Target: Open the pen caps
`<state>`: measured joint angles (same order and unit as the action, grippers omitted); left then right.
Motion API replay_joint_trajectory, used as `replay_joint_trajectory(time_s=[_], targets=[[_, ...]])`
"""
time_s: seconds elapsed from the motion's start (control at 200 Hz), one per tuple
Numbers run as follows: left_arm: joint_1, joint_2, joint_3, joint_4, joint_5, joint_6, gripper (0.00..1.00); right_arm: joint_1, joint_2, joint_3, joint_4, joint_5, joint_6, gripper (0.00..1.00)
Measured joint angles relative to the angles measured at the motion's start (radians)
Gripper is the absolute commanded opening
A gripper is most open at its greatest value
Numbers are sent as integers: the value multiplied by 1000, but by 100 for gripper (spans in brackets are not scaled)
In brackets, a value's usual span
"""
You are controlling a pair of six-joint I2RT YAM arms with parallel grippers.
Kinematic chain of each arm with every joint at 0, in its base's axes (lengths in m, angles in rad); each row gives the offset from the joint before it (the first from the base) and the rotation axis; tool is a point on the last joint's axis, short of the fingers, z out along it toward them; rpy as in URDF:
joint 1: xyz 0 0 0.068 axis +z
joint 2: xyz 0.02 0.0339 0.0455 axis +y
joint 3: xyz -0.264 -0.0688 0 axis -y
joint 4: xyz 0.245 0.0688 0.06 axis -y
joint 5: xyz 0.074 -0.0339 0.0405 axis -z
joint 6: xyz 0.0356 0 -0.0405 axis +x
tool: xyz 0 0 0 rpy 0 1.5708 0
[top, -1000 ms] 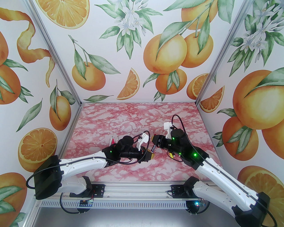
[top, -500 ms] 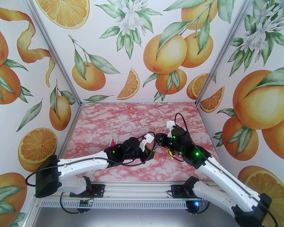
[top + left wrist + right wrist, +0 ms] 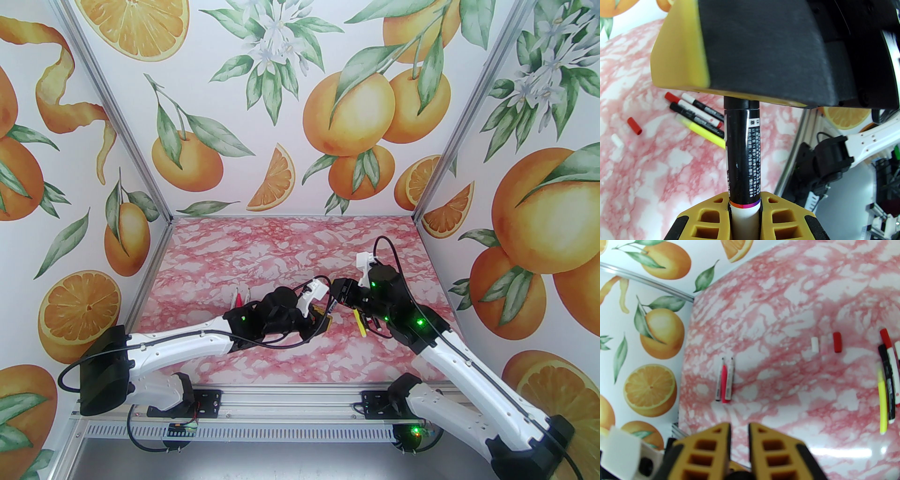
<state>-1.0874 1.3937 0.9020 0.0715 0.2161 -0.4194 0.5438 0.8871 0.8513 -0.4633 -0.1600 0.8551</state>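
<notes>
Orange-print walls [image 3: 290,117] close in a pink marbled table [image 3: 281,243]. In the top view the two arms meet at its middle, where their black bodies and cables cover most of what is held. The left tool [image 3: 744,199] is clamped on a pen [image 3: 743,150]. In the left wrist view the white barrel with its black printed label rises from between the yellow fingers [image 3: 707,218] at the bottom edge, its lower end cut off by the frame. The pen's upper end is a black cap [image 3: 741,103], of which only a short collar shows before it goes under the right tool [image 3: 333,305], a black and yellow block across the top of that view. The right tool is closed on this cap, though the contact itself is hidden. In the right wrist view its fingers [image 3: 773,451] stand close with a narrow slit between them, and what they hold is dark and blurred at the bottom edge. Whether the cap sits fully on the barrel cannot be told. Loose on the table, right of centre in that view, lie a white cap [image 3: 814,344] and a red cap [image 3: 837,342], with a faint pale shape between them too washed out to name. At the right edge a yellow pen [image 3: 883,401] lies beside three capped pens [image 3: 888,380], partly cut off. Left of centre three thin pens [image 3: 724,383] lie together, touching.
</notes>
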Motion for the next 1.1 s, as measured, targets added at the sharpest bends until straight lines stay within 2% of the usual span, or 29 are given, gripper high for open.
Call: replay_joint_trajectory(time_s=[0.255, 0.425, 0.545, 0.691, 0.936, 1.096], targets=[[70, -30, -79, 151, 201, -74, 0, -14, -35, -31, 90, -93, -46, 5], [76, -59, -138, 135, 362, -107, 0, -72, -48, -31, 220, -73, -83, 5], [77, -61, -154, 134, 402, -124, 0, -72, -47, -31, 280, -77, -94, 5], [77, -108, -162, 93, 350, -117, 0, -72, -25, -2, 230, -37, -123, 6], [77, -282, -162, -21, 135, -63, 1, -74, 52, 69, 20, 66, -243, 9], [77, -366, -162, -96, 36, -27, 2, -74, 125, 72, -92, 119, -313, 9]])
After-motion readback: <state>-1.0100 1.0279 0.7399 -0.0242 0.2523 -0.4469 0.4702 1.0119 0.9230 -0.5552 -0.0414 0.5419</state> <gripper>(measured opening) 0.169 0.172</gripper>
